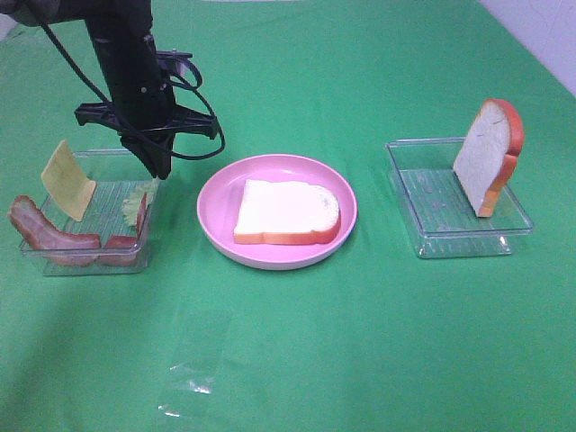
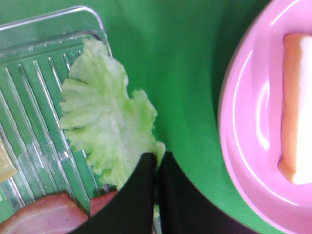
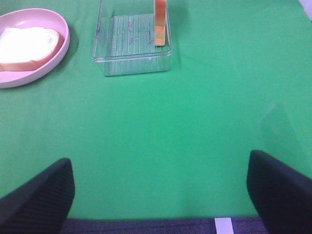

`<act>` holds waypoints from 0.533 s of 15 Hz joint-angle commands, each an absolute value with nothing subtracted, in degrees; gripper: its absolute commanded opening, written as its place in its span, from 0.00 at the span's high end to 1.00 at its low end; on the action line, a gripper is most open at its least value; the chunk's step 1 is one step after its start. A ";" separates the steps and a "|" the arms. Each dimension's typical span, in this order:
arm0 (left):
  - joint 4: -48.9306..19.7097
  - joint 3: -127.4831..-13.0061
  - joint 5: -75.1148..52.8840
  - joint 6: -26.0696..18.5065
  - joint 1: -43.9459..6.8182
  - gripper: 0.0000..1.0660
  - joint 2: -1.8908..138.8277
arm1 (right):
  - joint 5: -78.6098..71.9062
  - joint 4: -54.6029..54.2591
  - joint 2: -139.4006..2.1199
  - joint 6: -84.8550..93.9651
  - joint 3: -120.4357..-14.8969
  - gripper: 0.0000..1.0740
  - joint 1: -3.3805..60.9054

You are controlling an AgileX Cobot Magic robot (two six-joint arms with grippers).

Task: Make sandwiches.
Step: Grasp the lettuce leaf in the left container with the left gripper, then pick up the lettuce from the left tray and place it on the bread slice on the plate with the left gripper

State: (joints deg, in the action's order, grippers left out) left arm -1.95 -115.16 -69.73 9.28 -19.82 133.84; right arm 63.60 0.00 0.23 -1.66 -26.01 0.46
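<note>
One white bread slice [image 1: 286, 211] lies flat on the pink plate [image 1: 216, 225]. A second slice [image 1: 488, 157] stands on edge in the clear right tray [image 1: 432, 243]. The clear left tray [image 1: 85, 263] holds yellow cheese [image 1: 67, 180], bacon strips [image 1: 54, 236] and green lettuce [image 1: 135, 205]. My left gripper [image 1: 160, 171] reaches down at that tray's plate-side edge. In the left wrist view its fingers [image 2: 141, 195] are pinched together on the rim of the lettuce [image 2: 102, 122]. My right gripper [image 3: 161, 195] hovers over bare cloth with its fingers wide apart, holding nothing.
A sheet of clear plastic film [image 1: 193, 360] lies on the green cloth near the front. The right wrist view shows the right tray [image 3: 131, 63] and the plate [image 3: 58, 53] some way ahead of the gripper.
</note>
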 commanded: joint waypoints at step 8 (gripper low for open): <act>-2.29 -117.00 -75.69 10.49 -20.00 1.00 127.60 | 62.97 0.00 1.83 -0.97 -25.90 0.14 0.34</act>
